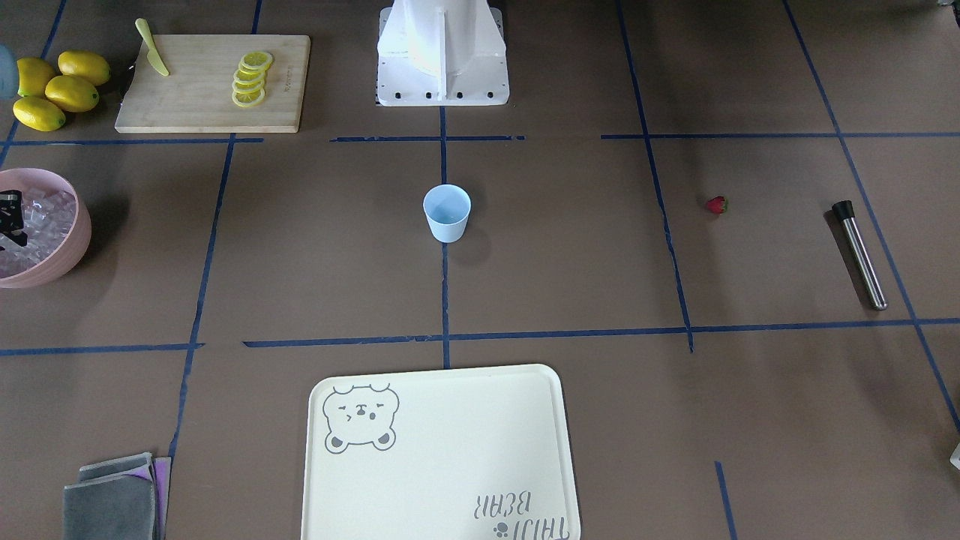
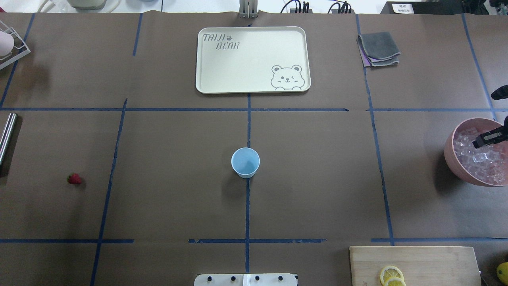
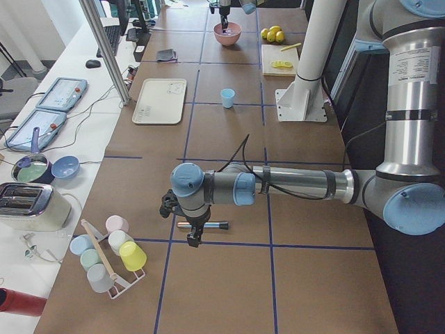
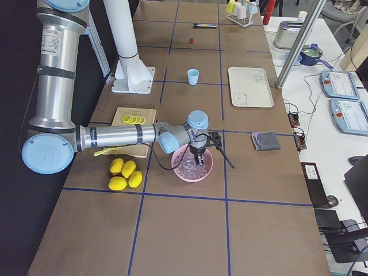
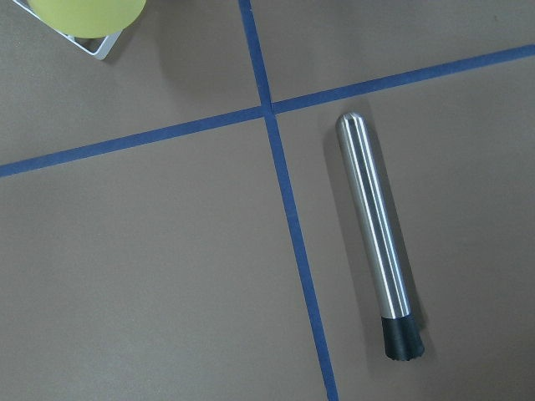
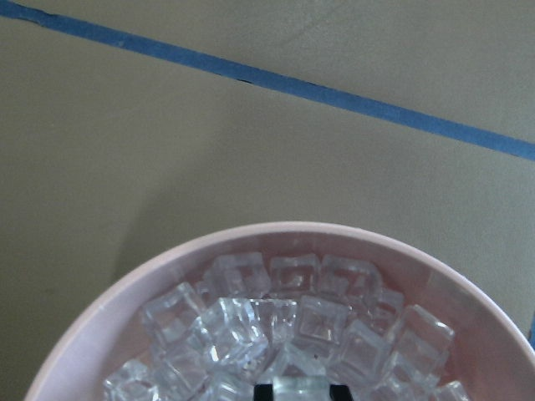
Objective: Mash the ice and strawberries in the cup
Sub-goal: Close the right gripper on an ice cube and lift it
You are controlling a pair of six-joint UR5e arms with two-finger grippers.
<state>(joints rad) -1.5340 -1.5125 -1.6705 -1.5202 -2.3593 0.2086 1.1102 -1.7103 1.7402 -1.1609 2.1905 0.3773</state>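
Note:
The pale blue cup point(image 2: 245, 162) stands upright and empty at the table's centre. A small red strawberry point(image 2: 74, 178) lies alone far to its left, near a steel muddler point(image 5: 376, 234). My left gripper point(image 3: 192, 240) hovers just above that muddler; it shows only in the exterior left view, so I cannot tell whether it is open or shut. Ice point(image 6: 276, 326) cubes fill the pink bowl point(image 2: 452, 159) at the right edge. My right gripper point(image 6: 301, 391) is down in the bowl, its black fingertips point(image 6: 263, 389) pressed on either side of one clear cube.
A cream bear tray point(image 2: 238, 85) lies beyond the cup, with folded grey cloths point(image 2: 379, 49) to its right. A cutting board point(image 1: 210, 112) with lemon slices and a yellow knife sits near the robot base, whole lemons point(image 1: 56, 90) beside it. A cup rack point(image 3: 111, 257) stands by the muddler.

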